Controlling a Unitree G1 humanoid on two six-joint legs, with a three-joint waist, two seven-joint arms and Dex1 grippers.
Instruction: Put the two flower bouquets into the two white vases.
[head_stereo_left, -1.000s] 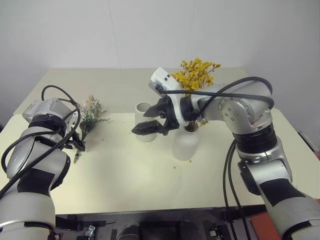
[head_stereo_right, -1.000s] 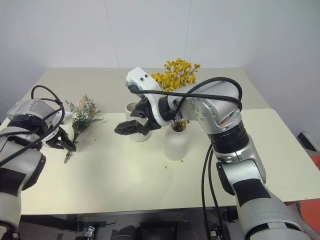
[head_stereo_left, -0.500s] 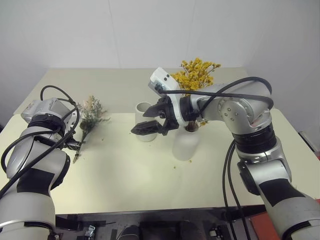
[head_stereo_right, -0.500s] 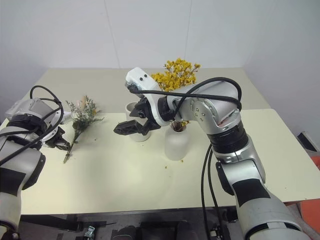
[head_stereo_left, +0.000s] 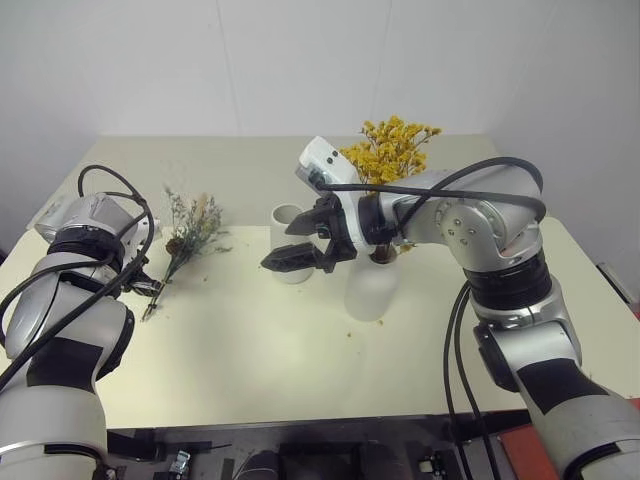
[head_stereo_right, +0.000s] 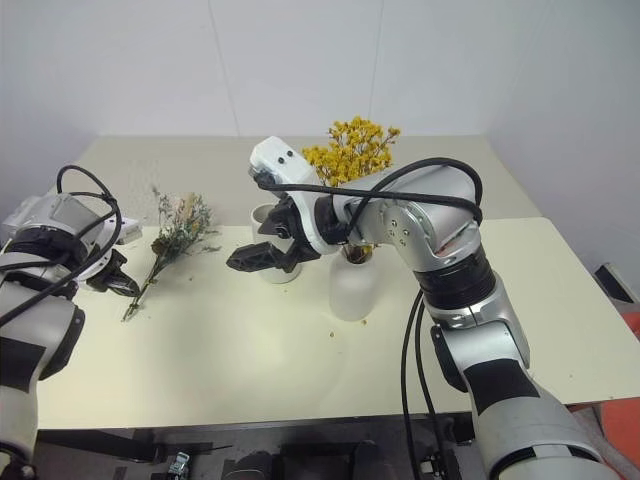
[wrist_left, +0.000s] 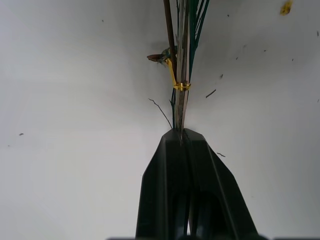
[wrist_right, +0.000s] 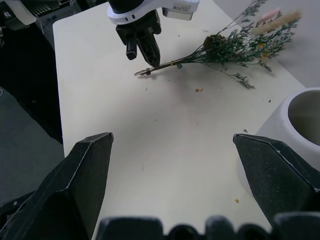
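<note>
The grey-green bouquet (head_stereo_left: 185, 237) is gripped by its stems in the closed left tool (wrist_left: 183, 137) for lifting off the counter (head_stereo_left: 260, 340), while the right tool (head_stereo_left: 300, 252) is held open beside the empty vase (head_stereo_left: 290, 243).

Head stereo pair high over the table (head_stereo_left: 250, 350), wrist cameras close along each arm's jaws, all sharing the tabletop.

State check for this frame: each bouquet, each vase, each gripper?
Yellow bouquet: standing in the bottle vase.
Green bouquet: lying on the table, stems pinched.
Bottle vase: upright, filled.
Tall vase: upright, empty.
Left gripper: shut on the green bouquet.
Right gripper: open, holding nothing.
</note>
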